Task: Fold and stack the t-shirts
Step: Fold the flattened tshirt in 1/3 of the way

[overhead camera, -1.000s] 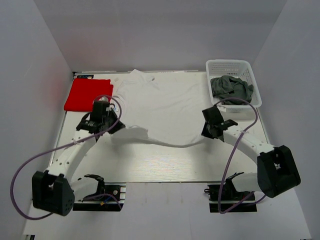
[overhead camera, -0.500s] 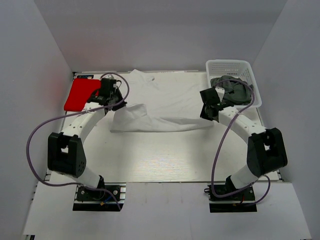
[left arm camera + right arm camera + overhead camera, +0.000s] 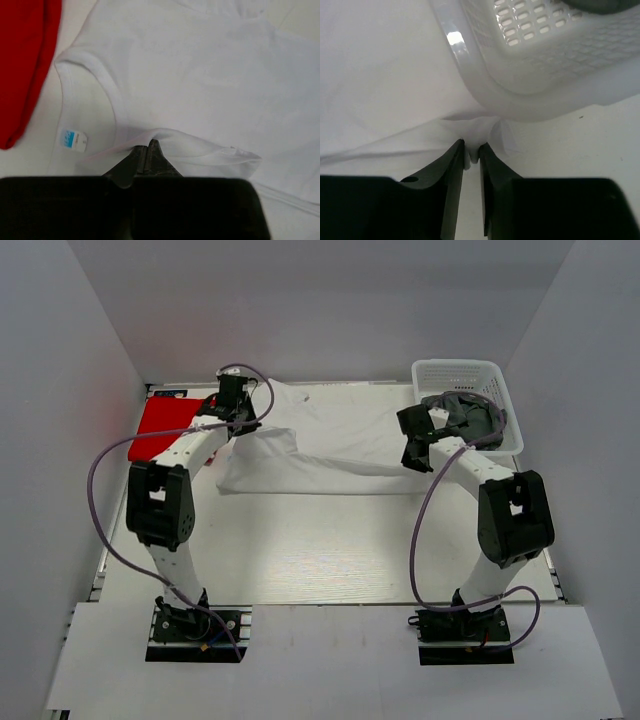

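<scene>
The white t-shirt (image 3: 320, 445) lies across the far half of the table, its near side folded up toward the far side. My left gripper (image 3: 240, 423) is shut on a corner of the white t-shirt (image 3: 200, 75), just right of the folded red t-shirt (image 3: 165, 427), which also shows in the left wrist view (image 3: 20, 60). My right gripper (image 3: 412, 452) is shut on the shirt's other corner (image 3: 485, 132), against the basket's near left side. The dark grey t-shirt (image 3: 462, 412) lies bunched in the basket.
The white plastic lattice basket (image 3: 430, 375) stands at the far right corner; its wall (image 3: 535, 50) fills the right wrist view's top. Grey walls close the table on three sides. Purple cables loop from both arms.
Both grippers have carried the white shirt's near edge away from me toward the far side, folding the shirt over itself. The left now sits beside the red shirt, the right at the basket.
</scene>
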{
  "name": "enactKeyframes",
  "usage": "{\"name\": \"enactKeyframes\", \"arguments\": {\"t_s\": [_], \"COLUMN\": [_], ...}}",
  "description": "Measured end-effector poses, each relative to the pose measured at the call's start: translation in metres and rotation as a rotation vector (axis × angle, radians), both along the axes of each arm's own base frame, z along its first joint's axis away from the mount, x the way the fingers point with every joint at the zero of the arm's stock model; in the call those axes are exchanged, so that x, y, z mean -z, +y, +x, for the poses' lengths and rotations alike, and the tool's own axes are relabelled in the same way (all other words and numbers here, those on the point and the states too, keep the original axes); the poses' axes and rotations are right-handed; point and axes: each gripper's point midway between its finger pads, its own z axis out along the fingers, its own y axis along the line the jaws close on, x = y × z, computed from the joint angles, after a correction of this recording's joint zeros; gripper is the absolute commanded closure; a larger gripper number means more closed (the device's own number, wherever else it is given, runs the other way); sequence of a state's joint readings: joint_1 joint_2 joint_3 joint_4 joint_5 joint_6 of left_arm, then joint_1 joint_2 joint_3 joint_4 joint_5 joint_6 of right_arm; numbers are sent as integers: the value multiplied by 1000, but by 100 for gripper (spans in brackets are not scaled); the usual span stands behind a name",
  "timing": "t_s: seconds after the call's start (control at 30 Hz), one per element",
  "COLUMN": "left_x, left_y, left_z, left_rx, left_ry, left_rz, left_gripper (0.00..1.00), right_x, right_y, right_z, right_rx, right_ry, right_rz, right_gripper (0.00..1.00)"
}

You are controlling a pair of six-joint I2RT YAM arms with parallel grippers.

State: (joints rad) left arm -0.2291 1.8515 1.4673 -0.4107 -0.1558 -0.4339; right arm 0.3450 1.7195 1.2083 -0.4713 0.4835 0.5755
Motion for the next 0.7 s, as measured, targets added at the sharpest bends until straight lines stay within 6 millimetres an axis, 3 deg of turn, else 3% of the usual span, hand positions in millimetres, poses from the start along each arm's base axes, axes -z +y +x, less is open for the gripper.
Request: {"name": "enactKeyframes", "arguments": {"t_s": [0.03,0.07,0.1,0.17,0.23,0.4,0.53,0.7], "left_x": [2,4,6,9,11,11,21,49], "left_y": [1,1,2,5,8,12,11,5], "left_z": [8,16,23,35,39,28,-11,-48], "left_rx": [-1,-4,-7,-18,-31,-49,-26,-5], "left_ry": [0,-2,0,4,14,39,76,158], "left_rz": [16,30,47,76,96,97,62,4], "left_gripper": [74,43,29,3,0,0,0,0], "right_x": [-1,-1,-3,-5,-6,-14,-20,-3], "right_y": [0,0,0,0,0,8,26,51], "right_z": [3,5,6,8,8,4,-9,-14], "right_rx": [2,7,8,9,5,-39,-116,-200], "right_ry": [-3,-8,-11,-19,-18,-37,-70,-37], "right_rz": [-5,-3,-5,-5,-9,18,79,122], "right_gripper": [55,47,41,17,10,10,10,10]}}
